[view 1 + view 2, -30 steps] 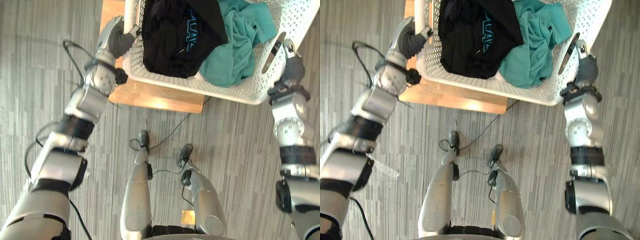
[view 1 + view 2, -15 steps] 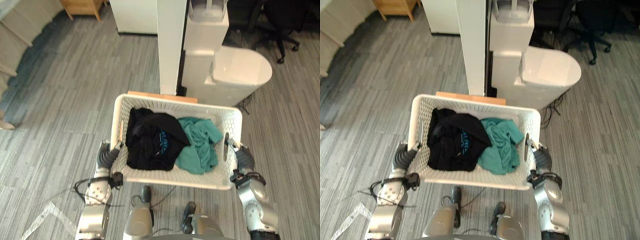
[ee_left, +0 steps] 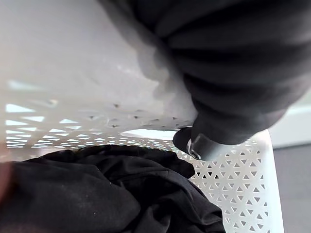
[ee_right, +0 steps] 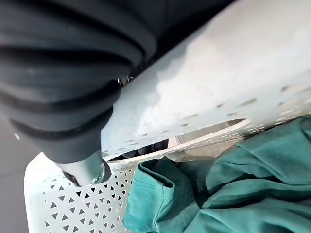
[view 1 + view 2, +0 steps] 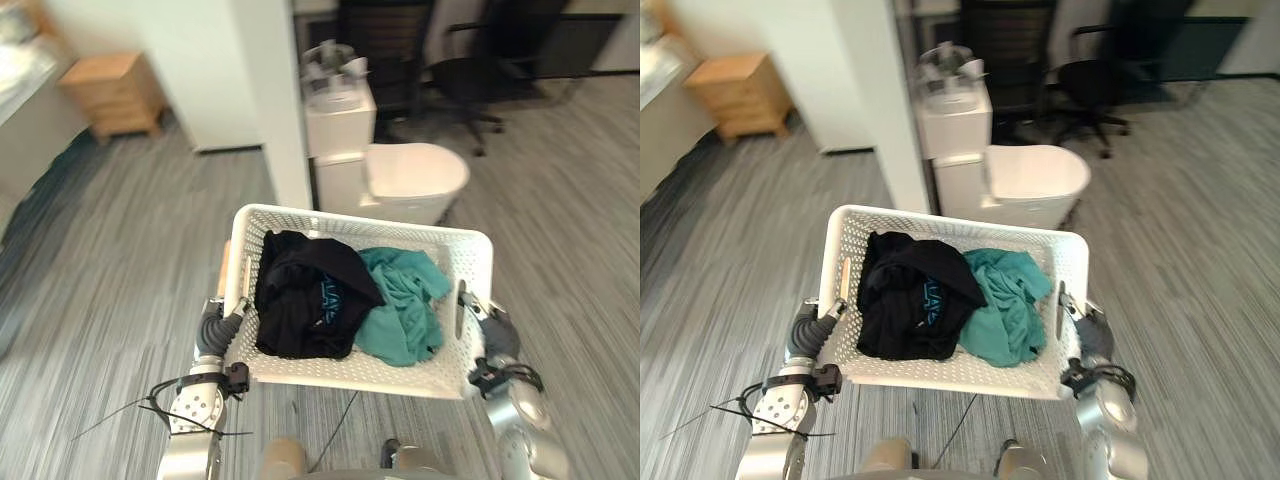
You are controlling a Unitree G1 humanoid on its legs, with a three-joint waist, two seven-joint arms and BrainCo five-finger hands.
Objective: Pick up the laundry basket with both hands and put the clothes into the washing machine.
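A white perforated laundry basket (image 5: 350, 380) hangs in front of me, held at both short ends. Inside it a black garment (image 5: 305, 300) lies on the left and a teal garment (image 5: 405, 310) on the right. My left hand (image 5: 212, 328) grips the left end by its handle slot, and in the left wrist view its thumb (image 3: 194, 145) hooks over the rim above the black garment (image 3: 97, 194). My right hand (image 5: 493, 335) grips the right end, thumb (image 4: 90, 172) over the rim beside the teal garment (image 4: 233, 189). The white toilet (image 5: 400, 180) stands just beyond the basket's far side.
A white pillar (image 5: 270, 100) rises left of the toilet. A wooden edge (image 5: 222, 268) shows under the basket's left side. A wooden cabinet (image 5: 110, 90) stands far left, and black office chairs (image 5: 470, 75) stand behind the toilet. Grey striped floor spreads to both sides.
The camera has swung up from the floor to the room ahead, bringing the toilet into view. Both hands have kept their hold on the basket's ends.
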